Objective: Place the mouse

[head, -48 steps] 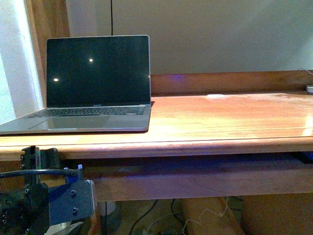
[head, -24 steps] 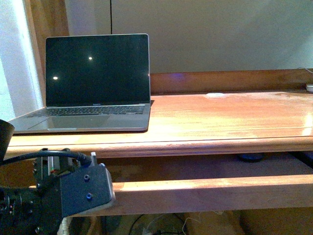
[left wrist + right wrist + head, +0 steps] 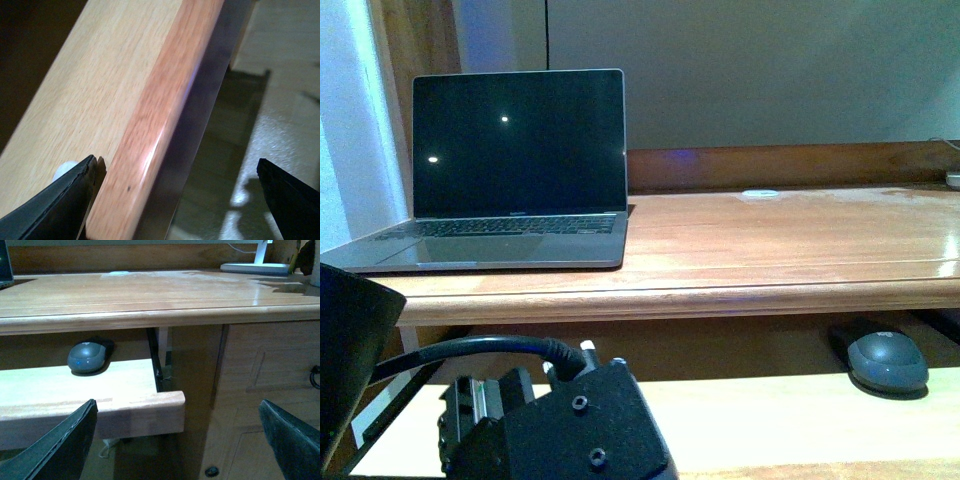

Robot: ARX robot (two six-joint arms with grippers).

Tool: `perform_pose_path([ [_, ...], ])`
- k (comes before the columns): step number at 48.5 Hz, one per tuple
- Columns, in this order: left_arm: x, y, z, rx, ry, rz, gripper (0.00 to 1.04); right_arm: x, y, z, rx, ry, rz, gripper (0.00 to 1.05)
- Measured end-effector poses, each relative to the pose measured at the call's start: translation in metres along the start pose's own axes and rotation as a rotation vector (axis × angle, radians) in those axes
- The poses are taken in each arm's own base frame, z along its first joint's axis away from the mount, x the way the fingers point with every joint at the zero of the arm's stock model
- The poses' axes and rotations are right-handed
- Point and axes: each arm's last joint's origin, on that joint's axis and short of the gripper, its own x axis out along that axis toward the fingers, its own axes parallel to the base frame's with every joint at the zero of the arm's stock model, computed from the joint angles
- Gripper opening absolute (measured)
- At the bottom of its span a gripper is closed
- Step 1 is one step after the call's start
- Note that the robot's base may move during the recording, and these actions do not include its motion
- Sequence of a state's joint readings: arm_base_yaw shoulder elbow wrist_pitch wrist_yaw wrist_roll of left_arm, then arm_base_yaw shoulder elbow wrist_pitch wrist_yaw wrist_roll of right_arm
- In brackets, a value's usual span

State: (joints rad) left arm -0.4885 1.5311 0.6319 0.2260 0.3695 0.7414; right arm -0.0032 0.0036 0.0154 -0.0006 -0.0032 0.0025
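Note:
The dark grey mouse [image 3: 887,360] lies at the right end of a pale pull-out tray [image 3: 770,420] under the desk top. In the right wrist view the mouse [image 3: 87,356] sits at the back of the tray [image 3: 60,385], well beyond my right gripper [image 3: 177,405], which is open and empty by the tray's front corner. My left gripper [image 3: 176,162] is open and straddles the tray's reddish front edge [image 3: 150,130]. One finger is over the tray top and the other is over the floor side. The left arm's black wrist [image 3: 560,430] fills the front view's lower left.
An open laptop [image 3: 510,170] with a dark screen stands on the left of the wooden desk top [image 3: 790,240]. A small white disc [image 3: 760,193] lies near the desk's back. A white lamp base [image 3: 255,267] is far right. A cabinet door [image 3: 270,390] flanks the tray.
The tray has slid out from under the desk towards the camera, and the mouse on it has come into view. My left wrist has moved right and closer with it.

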Motion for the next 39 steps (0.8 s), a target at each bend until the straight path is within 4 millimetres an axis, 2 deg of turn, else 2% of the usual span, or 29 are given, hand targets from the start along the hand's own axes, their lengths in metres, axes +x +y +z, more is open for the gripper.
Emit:
perform_pose_path([
  [7,-0.003,-0.017,0.012,-0.086,-0.024,-0.046,0.97,0.0,0.0,0.0,0.0,0.0,0.0,0.97],
  [8,-0.01,-0.038,0.027,-0.199,-0.054,-0.099,0.97,0.0,0.0,0.0,0.0,0.0,0.0,0.97],
  [22,-0.017,-0.057,0.04,-0.278,-0.084,-0.141,0.97,0.0,0.0,0.0,0.0,0.0,0.0,0.97],
  [31,-0.017,-0.048,0.039,-0.332,-0.095,-0.056,0.97,0.0,0.0,0.0,0.0,0.0,0.0,0.97],
  [36,-0.02,-0.025,0.034,-0.378,-0.126,0.064,0.97,0.0,0.0,0.0,0.0,0.0,0.0,0.97],
  [39,-0.027,-0.001,0.032,-0.427,-0.136,0.217,0.97,0.0,0.0,0.0,0.0,0.0,0.0,0.97],
])
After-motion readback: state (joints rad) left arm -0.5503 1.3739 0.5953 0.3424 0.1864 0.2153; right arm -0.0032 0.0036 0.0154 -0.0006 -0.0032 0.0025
